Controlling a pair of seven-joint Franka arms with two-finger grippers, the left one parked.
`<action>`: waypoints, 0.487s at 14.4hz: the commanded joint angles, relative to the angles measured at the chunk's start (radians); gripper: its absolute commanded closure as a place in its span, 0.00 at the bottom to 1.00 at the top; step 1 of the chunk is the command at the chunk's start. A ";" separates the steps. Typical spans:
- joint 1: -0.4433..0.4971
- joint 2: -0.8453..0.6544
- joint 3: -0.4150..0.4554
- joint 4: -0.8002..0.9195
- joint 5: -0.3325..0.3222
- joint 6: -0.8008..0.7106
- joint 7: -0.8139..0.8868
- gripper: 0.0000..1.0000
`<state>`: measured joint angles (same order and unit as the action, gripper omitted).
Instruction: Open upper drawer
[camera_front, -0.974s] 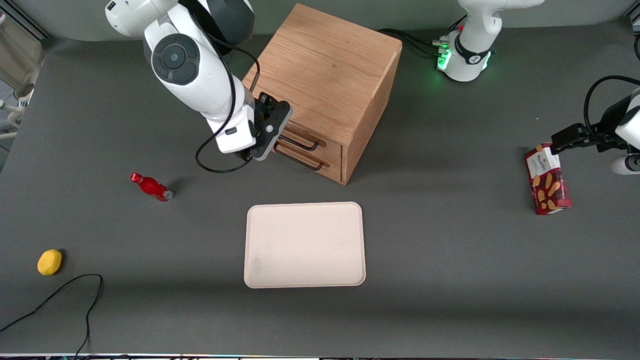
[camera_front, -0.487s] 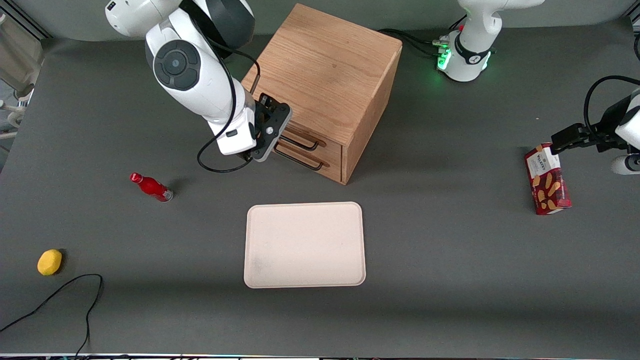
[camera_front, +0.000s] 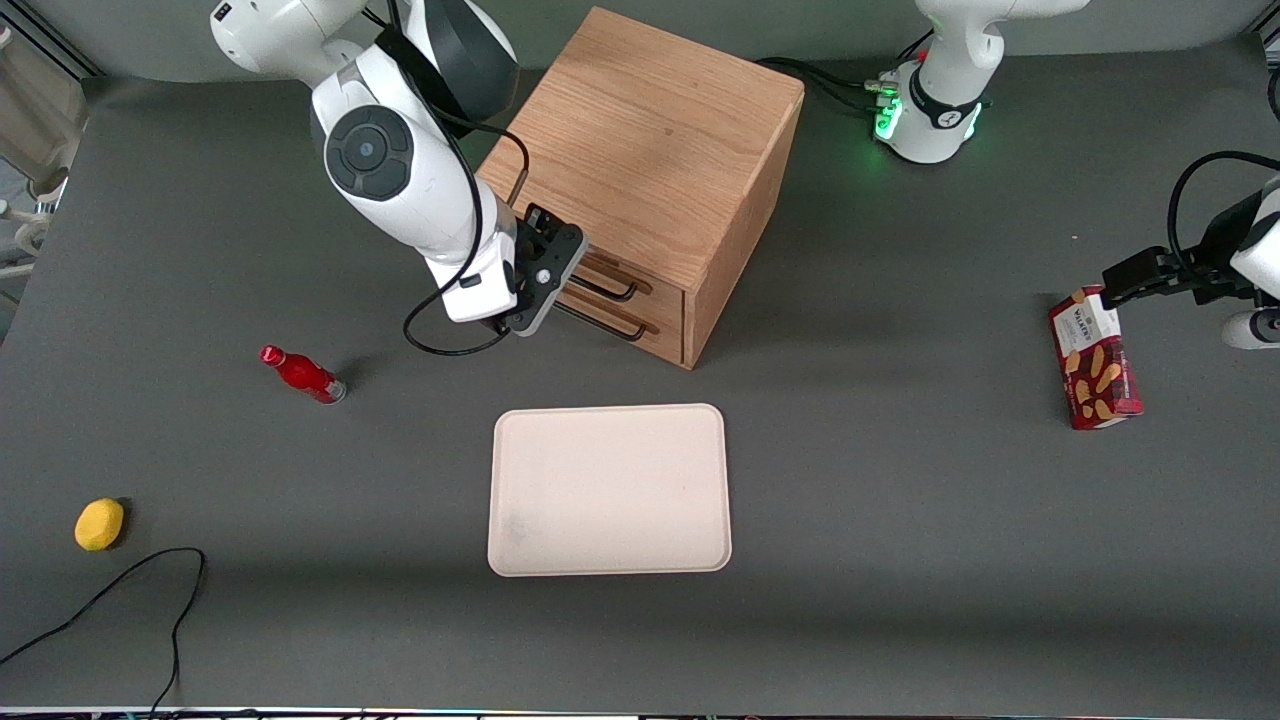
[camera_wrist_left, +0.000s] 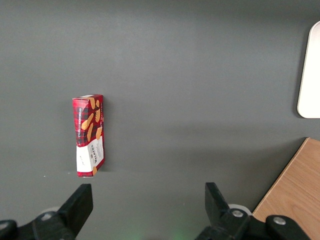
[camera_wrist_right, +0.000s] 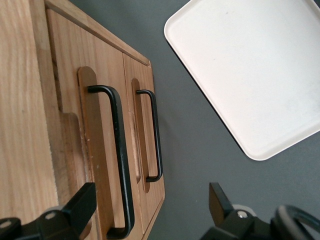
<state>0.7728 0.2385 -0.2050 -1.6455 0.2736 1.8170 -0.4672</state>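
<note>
The oak cabinet (camera_front: 650, 130) stands at the back of the table, both drawers shut. The upper drawer (camera_wrist_right: 70, 100) has a thin black bar handle (camera_wrist_right: 120, 150) (camera_front: 607, 289). Just below it is the bottom drawer's matching handle (camera_wrist_right: 156, 135) (camera_front: 603, 323). My right gripper (camera_front: 553, 295) (camera_wrist_right: 149, 207) is open and holds nothing. It hovers close in front of the drawer fronts, at the handles' end nearer the working arm. In the right wrist view one finger (camera_wrist_right: 80, 205) sits over the upper drawer's front, the other finger (camera_wrist_right: 218, 199) over the grey table.
A cream tray (camera_front: 610, 490) (camera_wrist_right: 250, 65) lies nearer the front camera than the cabinet. A red bottle (camera_front: 303, 374), a lemon (camera_front: 99, 524) and a black cable (camera_front: 120, 590) lie toward the working arm's end. A red cookie box (camera_front: 1095, 360) (camera_wrist_left: 89, 135) lies toward the parked arm's end.
My right arm has moved down a little, the open gripper still in front of the drawer handles. The drawers have not moved.
</note>
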 joint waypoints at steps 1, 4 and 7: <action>0.011 -0.030 0.007 -0.054 0.026 0.048 -0.031 0.00; 0.011 -0.030 0.026 -0.085 0.022 0.094 -0.031 0.00; 0.011 -0.030 0.030 -0.112 0.013 0.126 -0.031 0.00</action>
<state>0.7762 0.2377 -0.1717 -1.7096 0.2736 1.9064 -0.4684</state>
